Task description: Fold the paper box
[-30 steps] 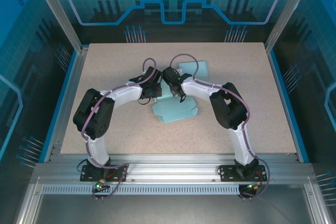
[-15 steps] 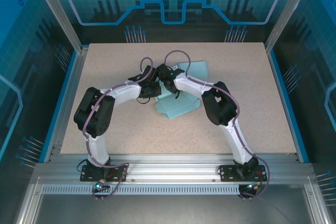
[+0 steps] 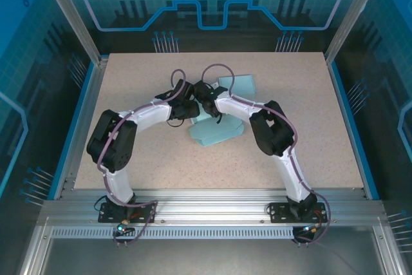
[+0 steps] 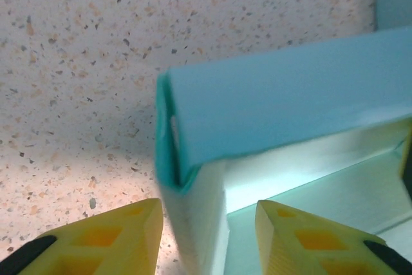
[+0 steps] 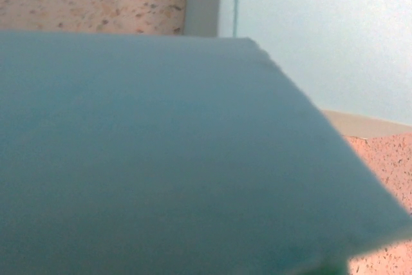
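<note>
Top external; left tool (image 3: 191, 109) at box (image 3: 215, 133) (elbow (image 3: 113, 140) outward)

paper box (image 3: 215, 134): teal, perhaps paler inside | table (image 3: 161, 159): speckled beige | left gripper (image 4: 207, 214): yellow

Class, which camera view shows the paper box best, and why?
The top external view: it shows most of the paper box, so its shape reads clearly. The left wrist view catches one corner close up; the right wrist view, a blurred panel.

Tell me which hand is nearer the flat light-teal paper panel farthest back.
Right. The right hand sits just left of the flat light-teal paper panel; the left hand is farther left.
</note>
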Available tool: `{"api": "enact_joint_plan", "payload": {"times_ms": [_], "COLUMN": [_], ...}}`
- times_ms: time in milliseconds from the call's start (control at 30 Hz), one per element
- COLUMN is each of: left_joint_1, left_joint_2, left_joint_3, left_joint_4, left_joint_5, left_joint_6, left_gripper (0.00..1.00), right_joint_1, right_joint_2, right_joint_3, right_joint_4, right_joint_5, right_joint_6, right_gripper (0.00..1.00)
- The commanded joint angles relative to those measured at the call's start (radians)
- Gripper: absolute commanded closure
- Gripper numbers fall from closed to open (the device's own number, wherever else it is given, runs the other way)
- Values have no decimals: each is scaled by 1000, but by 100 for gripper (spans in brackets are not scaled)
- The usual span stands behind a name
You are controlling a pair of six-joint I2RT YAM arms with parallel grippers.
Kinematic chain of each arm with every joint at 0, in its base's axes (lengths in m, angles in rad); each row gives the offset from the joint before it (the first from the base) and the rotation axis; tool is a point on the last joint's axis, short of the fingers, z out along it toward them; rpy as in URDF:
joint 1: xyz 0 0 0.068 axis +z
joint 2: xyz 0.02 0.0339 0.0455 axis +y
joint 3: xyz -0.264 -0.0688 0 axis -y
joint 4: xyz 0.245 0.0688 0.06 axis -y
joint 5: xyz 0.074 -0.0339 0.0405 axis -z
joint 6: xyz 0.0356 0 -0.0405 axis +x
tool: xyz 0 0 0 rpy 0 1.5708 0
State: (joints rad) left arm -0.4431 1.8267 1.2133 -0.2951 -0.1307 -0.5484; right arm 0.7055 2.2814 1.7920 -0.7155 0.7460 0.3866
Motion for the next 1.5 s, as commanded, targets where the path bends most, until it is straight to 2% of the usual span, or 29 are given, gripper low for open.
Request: {"api": "enact_joint_plan", "payload": {"times_ms": [0, 167, 267, 300, 500, 667, 900, 1000, 1200, 1467], "left_joint_1": [-1, 4, 3, 2, -1, -11, -63, -79, -109, -119], "left_joint_2": [-61, -45, -32, -29, 4, 56, 115, 153, 265, 376], "left_joint_3": [-25, -39, -66, -75, -83, -23, 79, 113, 179, 227], "left_joint_4": [35, 18, 22, 22, -15, -167, -485, -555, -615, -598], "left_joint_5": [33, 32, 42, 34, -97, -151, -312, -361, -430, -457], "left_joint_6": [-10, -11, -28, -33, -41, -55, -5, 10, 18, 6], "left_gripper": [58, 69, 70, 74, 81, 91, 91, 90, 90, 89], "right_joint_1": [78, 77, 76, 77, 77, 77, 72, 68, 42, 38], "right_joint_2": [8, 2, 4, 4, -21, -67, -88, -88, -70, -28], "right_joint_3": [-59, -41, -29, -29, -36, -69, -91, -89, -68, -32], "right_joint_4": [-148, -197, -210, -210, -207, -231, -255, -239, -228, -216], "right_joint_5": [-63, -89, -98, -108, -195, -298, -512, -570, -613, -687], "right_joint_6": [-147, -177, -168, -162, -137, -99, -22, -7, 27, 61], "right_gripper": [100, 100, 100, 100, 100, 100, 100, 99, 97, 91]}}
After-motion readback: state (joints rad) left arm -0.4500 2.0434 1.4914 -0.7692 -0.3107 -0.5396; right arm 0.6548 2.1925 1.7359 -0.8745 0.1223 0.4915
